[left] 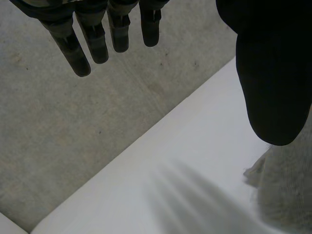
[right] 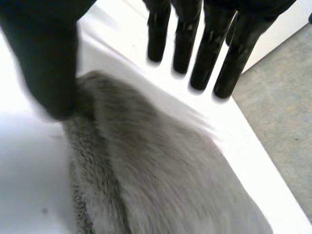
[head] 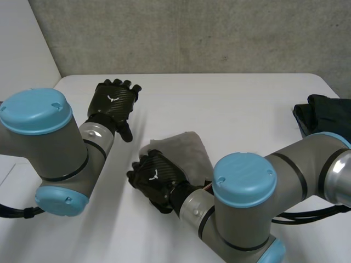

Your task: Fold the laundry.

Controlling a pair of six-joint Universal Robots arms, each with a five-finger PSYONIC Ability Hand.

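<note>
A small grey fuzzy cloth (head: 189, 150) lies folded in a lump near the middle of the white table (head: 236, 104). My right hand (head: 154, 176) hovers over its near left part, palm down. In the right wrist view the fingers (right: 209, 48) reach straight past the edge of the cloth (right: 161, 170), and the thumb (right: 48, 63) sits at its rim; nothing is pinched. My left hand (head: 113, 100) floats above the table at the far left, apart from the cloth. Its fingers (left: 92, 41) are straight, and a corner of the cloth (left: 287, 190) lies beyond the thumb (left: 273, 73).
A pile of dark garments (head: 323, 118) lies at the table's right edge. A concrete wall (head: 192, 33) rises behind the far edge. My right arm's elbow (head: 244, 181) stands over the table's near part.
</note>
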